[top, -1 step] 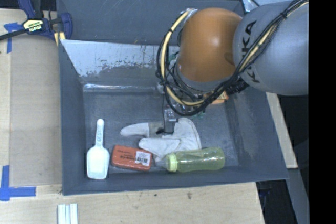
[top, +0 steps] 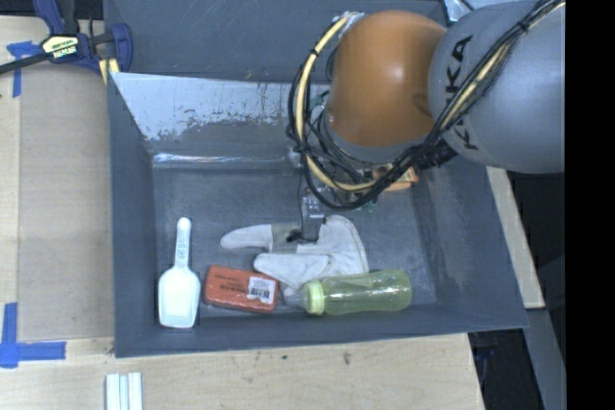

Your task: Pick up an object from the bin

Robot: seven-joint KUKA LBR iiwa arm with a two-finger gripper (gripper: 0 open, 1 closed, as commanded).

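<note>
The jaws, open or shut I cannot tell, are hanging over the crumpled white cloth (top: 332, 254) toward the bin's (top: 130, 235) six o'clock, ideally descending straight, avoiding the green bottle (top: 357, 293).

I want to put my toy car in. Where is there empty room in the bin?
The bare floor is at the back left of the bin, between the back wall and the white scoop. The front is crowded: scoop, orange packet, green bottle and white cloth lie close together, with the gripper over the cloth.
</note>
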